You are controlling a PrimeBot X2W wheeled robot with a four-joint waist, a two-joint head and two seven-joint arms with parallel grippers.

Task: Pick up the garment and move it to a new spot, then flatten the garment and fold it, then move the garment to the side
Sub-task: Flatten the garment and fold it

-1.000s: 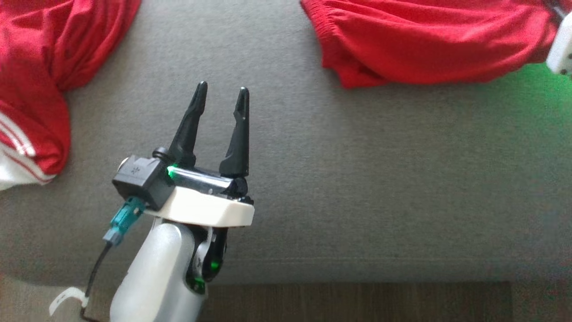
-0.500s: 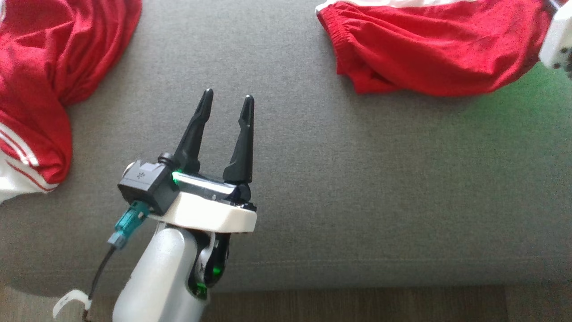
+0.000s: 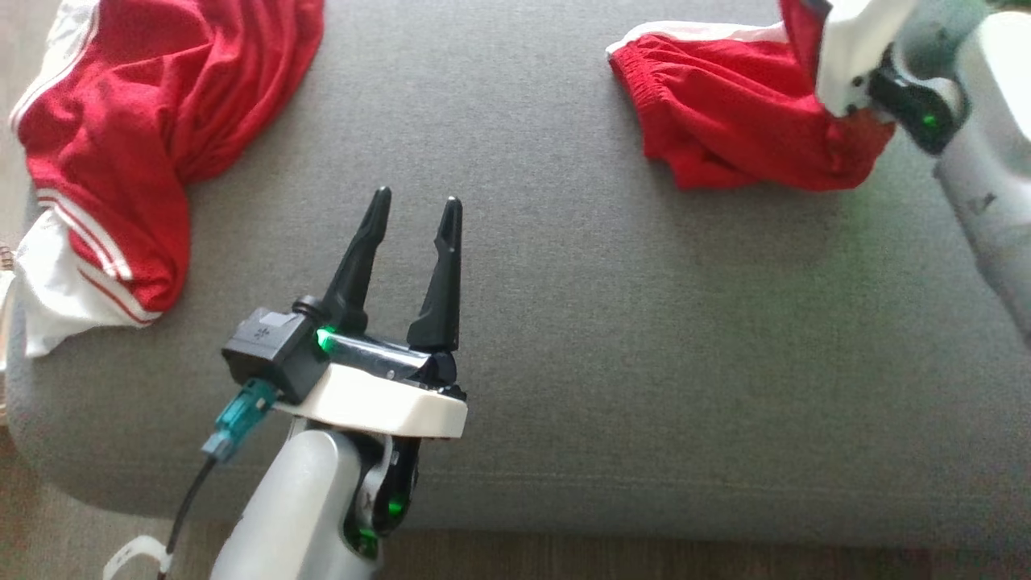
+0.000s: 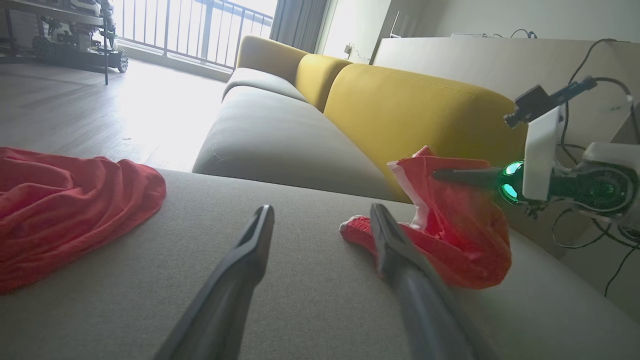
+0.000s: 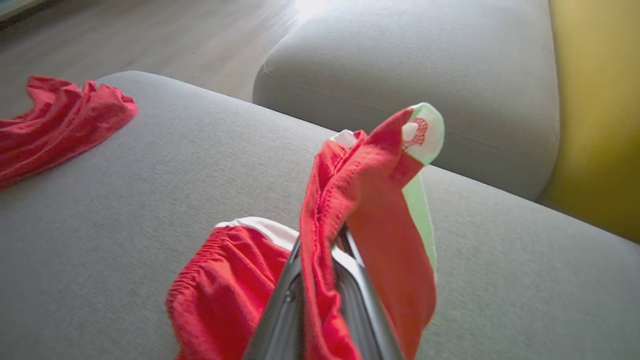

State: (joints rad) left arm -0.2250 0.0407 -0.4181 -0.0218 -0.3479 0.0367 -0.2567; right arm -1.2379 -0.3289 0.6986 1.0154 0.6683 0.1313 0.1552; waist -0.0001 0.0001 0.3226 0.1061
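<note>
Right fingers [image 5: 277,300], tips hidden, tight on garment [image 3: 725,137] cropped at frame top; left fingers [image 3: 358,258] spread above open sofa [image 3: 604,322].

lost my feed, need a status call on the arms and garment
Left gripper open, empty, over the seat. Right gripper shut on garment, one edge lifted, rest on the seat. Second red garment at left, clear of both.

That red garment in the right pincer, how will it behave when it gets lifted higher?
Probably floppy: the red garment droops in folds either side of the right pincer. Likely light, since a narrow pinch holds up that bunch. Its lower part rests on the grey cushion and may drag.
</note>
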